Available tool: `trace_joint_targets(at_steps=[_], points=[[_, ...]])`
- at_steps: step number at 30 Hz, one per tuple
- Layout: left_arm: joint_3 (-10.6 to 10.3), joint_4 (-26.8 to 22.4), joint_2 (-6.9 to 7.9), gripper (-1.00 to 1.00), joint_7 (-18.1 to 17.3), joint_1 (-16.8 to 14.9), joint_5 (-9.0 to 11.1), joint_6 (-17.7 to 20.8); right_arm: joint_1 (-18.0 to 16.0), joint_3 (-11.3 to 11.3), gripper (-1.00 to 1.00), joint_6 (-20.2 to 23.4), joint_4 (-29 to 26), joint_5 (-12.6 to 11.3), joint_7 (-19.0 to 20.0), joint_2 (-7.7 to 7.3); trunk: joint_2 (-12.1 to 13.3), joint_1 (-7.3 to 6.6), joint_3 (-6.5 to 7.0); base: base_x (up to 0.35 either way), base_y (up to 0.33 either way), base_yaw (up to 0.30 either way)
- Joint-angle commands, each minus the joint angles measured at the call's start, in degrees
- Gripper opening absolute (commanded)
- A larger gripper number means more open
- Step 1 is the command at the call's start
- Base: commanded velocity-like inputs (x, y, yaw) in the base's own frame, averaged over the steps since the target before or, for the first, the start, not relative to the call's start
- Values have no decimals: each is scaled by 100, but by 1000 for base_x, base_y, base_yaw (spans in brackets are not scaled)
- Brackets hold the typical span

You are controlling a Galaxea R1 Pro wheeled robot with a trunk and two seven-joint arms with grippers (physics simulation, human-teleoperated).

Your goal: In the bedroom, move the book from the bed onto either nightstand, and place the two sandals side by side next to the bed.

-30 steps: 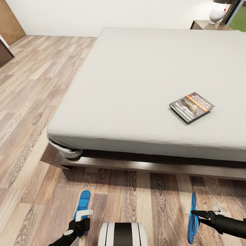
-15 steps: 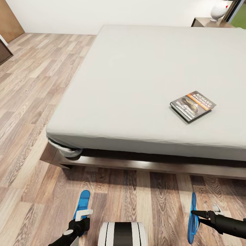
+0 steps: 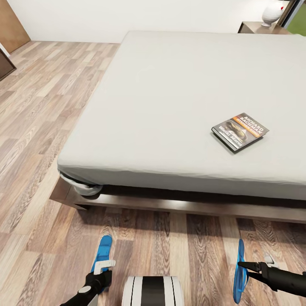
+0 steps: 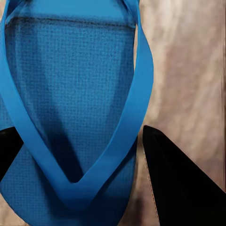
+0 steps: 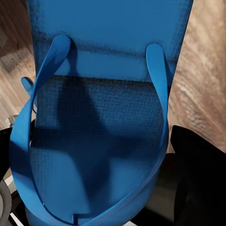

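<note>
The book (image 3: 240,131) is lying flat on the grey mattress of the bed (image 3: 170,97), cover up, toward the right side and not far from the near edge. We are seeing it in the same spot as half a second ago; a second ago the whole picture sat slightly lower, which is the head camera tipping, not the book sliding.

Below the bed frame, on the wooden floor (image 3: 38,127), we are holding one blue sandal in each arm. The left sandal (image 3: 102,253) is lying flat, pointing toward the bed, with our left pincer (image 3: 103,267) at its near end. In the left wrist view the sandal's strap (image 4: 127,132) is running between the two dark fingers (image 4: 179,183), which are standing apart on either side; whether they are pressing the sandal we cannot tell.

The right sandal (image 3: 240,272) is standing on its edge, and our right pincer (image 3: 244,265) is clamped on it, the dark fingers standing apart on either side of its width. The right wrist view is showing that sandal (image 5: 103,122) close up between the fingers. The right sandal and arm are looking unchanged from the earlier frames; the left ones have shifted slightly toward the bed.

At the far right corner, beyond the mattress, the nightstand (image 3: 255,28) is carrying the white lamp base (image 3: 272,12) on its surface.
</note>
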Motion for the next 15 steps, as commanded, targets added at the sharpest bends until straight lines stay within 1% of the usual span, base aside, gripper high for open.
trace_joint_targets(at_steps=[1, 2, 5, 11, 13, 15], points=[[44, 6, -3, -100, 8, -1, -66, -78, -1, -2, -100, 38, 1, -21, -1, -1, -1, -1, -3, 0, 0, 0], [43, 12, -3, -100, 11, 2, -60, -255, -3, -2, -100, 38, 1, -21, -2, -1, -1, -1, -3, 0, 0, 0], [46, 16, 2, -100, 12, 10, -55, -428, -4, -2, -100, 38, 1, -21, -2, -1, -1, -1, -3, 0, 0, 0], [48, 16, 22, -100, 11, 13, -54, -484, -2, -2, -100, 38, 1, -21, -2, -1, -1, -1, -3, 0, 0, 0], [62, 8, 84, -100, 13, 14, -53, -477, -1, -2, -100, 38, 1, -21, -2, -1, -1, -1, -3, 0, 0, 0], [73, -6, 110, -100, 23, 14, -48, -463, -1, -2, -100, 38, 1, -21, -2, -1, -1, -1, -3, 0, 0, 0]])
